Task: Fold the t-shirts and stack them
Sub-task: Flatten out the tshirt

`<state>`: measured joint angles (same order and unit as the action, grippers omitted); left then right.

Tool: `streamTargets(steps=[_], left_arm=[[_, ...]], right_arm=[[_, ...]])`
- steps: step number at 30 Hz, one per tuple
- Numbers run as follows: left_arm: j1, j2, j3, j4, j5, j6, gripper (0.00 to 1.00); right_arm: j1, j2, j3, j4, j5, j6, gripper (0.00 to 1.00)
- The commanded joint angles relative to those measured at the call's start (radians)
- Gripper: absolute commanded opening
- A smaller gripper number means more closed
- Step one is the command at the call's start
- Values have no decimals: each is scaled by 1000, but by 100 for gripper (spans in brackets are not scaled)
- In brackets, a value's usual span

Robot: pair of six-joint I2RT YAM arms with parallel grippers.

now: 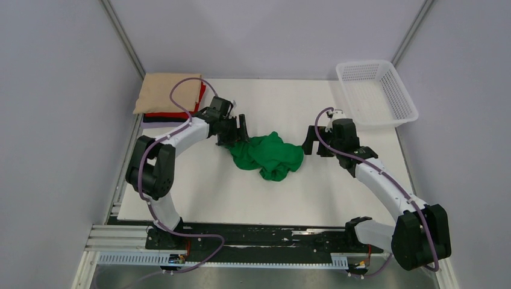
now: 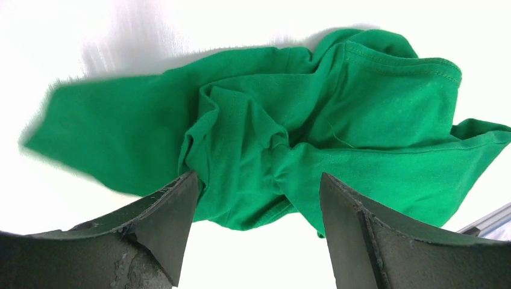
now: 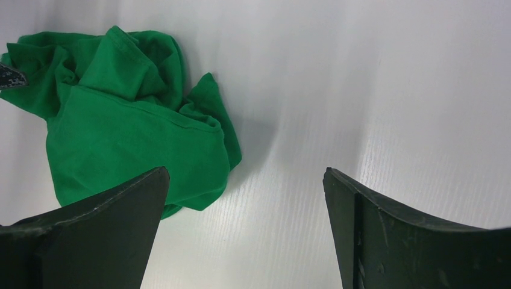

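Note:
A bright green t-shirt (image 1: 271,158) lies crumpled in a heap at the middle of the white table (image 1: 199,186). My left gripper (image 1: 237,137) stands open at the heap's left edge. In the left wrist view its jaws (image 2: 258,176) straddle a bunched fold of the green cloth (image 2: 361,108) without clamping it. My right gripper (image 1: 312,144) is open just right of the heap. In the right wrist view bare table shows between its jaws (image 3: 246,171), with the shirt (image 3: 120,120) to the left. Folded t-shirts are stacked at the far left: beige (image 1: 169,91) on top, red (image 1: 175,114), then dark (image 1: 159,119).
A white mesh basket (image 1: 376,93) sits at the far right corner, partly over the table's edge. Grey walls close in the left, back and right sides. A cable loops from the left arm across the folded stack.

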<state>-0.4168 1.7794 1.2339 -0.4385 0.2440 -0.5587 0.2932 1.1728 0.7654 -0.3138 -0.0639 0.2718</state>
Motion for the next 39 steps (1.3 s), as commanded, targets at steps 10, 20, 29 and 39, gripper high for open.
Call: streamTargets(steps=[10,20,29,39], left_arm=[[-16,0,52,-18,-53,30,80],[-17,73,107,-55,-143,71,80],[-66,102,109,-38,-105,70,79],[-104,162,162,-62,-164,41,63]], right_arm=[[-4,22,19,33,-14,14,100],[-4,21,20,22,-8,14,100],[-5,39,21,16,3,17,100],[-4,45,12,7,14,27,100]])
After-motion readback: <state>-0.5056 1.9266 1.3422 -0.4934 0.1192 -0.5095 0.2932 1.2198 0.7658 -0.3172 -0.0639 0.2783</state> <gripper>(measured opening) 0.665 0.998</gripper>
